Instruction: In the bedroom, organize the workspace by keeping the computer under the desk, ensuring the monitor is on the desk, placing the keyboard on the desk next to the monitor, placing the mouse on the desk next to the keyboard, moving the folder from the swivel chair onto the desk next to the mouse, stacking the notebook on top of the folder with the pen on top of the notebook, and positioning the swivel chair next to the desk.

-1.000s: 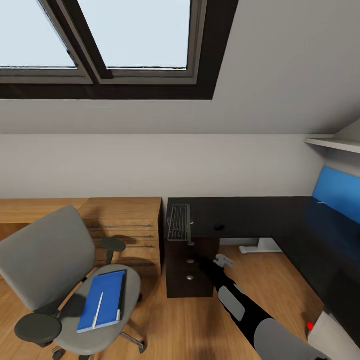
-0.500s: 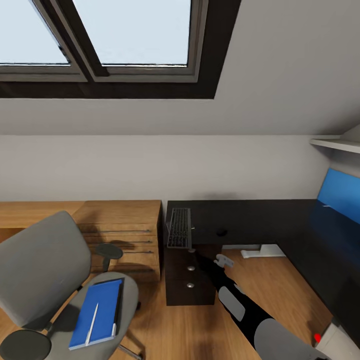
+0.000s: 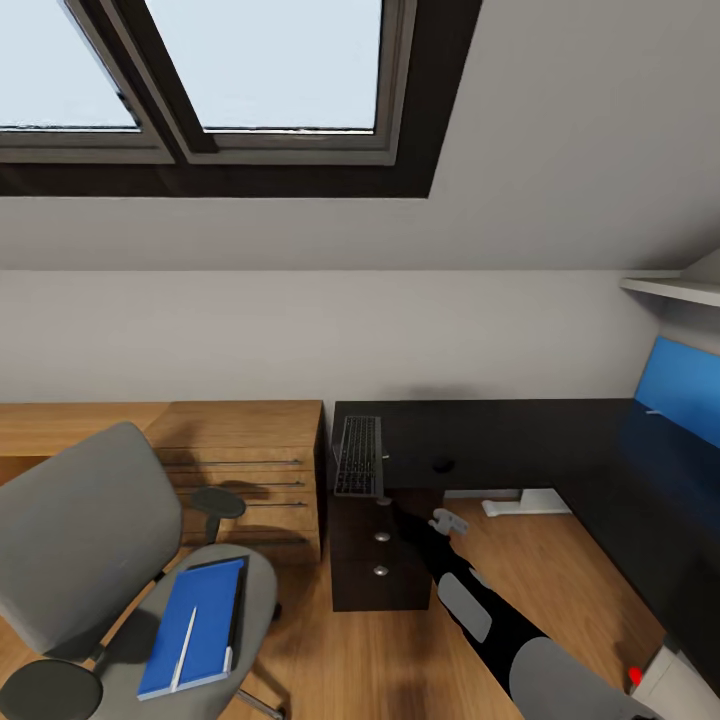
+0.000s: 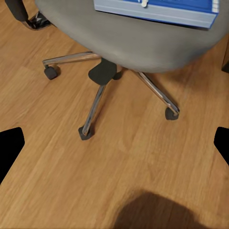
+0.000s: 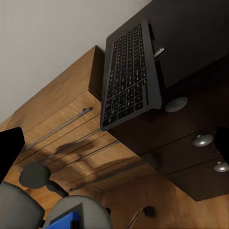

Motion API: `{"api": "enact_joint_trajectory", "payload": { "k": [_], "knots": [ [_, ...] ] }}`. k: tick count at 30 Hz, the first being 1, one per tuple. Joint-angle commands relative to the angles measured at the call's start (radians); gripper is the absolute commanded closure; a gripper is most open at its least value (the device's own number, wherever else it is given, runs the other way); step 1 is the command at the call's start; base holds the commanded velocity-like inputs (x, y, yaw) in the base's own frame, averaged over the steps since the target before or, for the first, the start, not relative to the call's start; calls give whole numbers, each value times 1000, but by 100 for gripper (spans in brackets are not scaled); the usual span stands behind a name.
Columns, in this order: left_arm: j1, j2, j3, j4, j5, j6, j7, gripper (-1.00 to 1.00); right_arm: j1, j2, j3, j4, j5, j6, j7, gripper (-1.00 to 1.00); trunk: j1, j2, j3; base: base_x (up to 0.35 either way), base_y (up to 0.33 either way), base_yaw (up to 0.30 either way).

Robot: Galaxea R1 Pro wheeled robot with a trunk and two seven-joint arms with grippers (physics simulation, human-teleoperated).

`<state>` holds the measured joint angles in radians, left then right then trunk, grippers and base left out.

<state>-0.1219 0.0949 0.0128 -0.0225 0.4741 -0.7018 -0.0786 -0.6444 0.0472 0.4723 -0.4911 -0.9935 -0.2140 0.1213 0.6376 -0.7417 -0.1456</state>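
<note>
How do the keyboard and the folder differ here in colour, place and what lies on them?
The keyboard is dark grey-black; the folder is bright blue. The keyboard lies at the desk's end, overhanging its edge; the folder lies on the chair seat. The folder carries a white pen; the keyboard carries nothing. Both are flat rectangles.

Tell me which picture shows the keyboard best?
The right wrist view: the keyboard is large there, key rows clear, its near end hanging past the desk edge above the drawers. The head view shows it small and far. In the left wrist view I see the swivel chair instead.
</note>
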Motion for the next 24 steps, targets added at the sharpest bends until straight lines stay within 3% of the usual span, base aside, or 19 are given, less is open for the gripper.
{"api": "enact_joint_trajectory", "payload": {
  "k": [1,13,17,23,24],
  "knots": [
    [-1,0,1,1,8,-2,-8,-100,-1,-1,6,2,-11,-7,3,-100,0,-1,-2,0,0,0],
    [22,5,1,2,8,-7,-9,-100,-1,4,2,2,-18,-5,2,-100,0,-1,-2,0,0,0],
    [58,7,1,2,7,-10,-12,-100,-1,7,2,2,-53,-6,4,-100,0,-1,-2,0,0,0],
    [76,9,1,2,6,-12,-13,-100,-1,8,3,2,-206,-3,5,-100,0,-1,-2,0,0,0],
    [78,9,1,2,6,-13,-13,-100,-1,7,4,2,-267,0,6,-100,0,-1,-2,0,0,0]
  ]
}}
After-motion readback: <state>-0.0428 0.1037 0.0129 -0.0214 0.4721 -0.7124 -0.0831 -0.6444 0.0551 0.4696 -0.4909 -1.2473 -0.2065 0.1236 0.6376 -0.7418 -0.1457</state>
